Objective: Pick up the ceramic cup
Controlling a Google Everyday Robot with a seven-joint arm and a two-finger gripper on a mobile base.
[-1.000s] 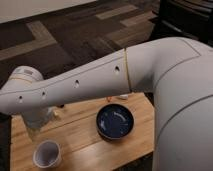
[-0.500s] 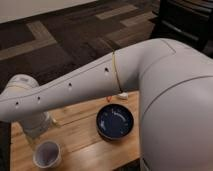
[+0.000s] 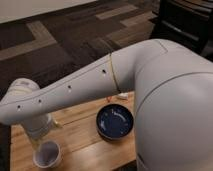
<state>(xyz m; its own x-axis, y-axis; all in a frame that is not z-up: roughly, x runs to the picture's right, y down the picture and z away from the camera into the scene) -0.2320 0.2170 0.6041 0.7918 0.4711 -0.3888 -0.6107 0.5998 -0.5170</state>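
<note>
Wooden table [image 3: 80, 136]; tool [image 3: 36, 143] at ceramic cup [image 3: 48, 154] (pale interior); blue bowl [image 3: 115, 123] nearby

Claw [image 3: 40, 143] mostly hidden under arm [image 3: 75, 90] (just above ceramic cup [image 3: 47, 155]), table [image 3: 80, 135] cropped below

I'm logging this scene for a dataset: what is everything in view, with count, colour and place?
ceramic cup: one, white, near left end of the table, just below the gripper.
bowl: one, dark blue, middle of the table, apart from the cup.
table: one, light wood, lower part of the view.
floor: dark carpet with tan stripes, behind the table.
furniture: one piece, black, top right.
arm: one, white, reaching from the right across the table to the left.
gripper: one, pale, at the arm's left end, right by the cup's rim.
</note>
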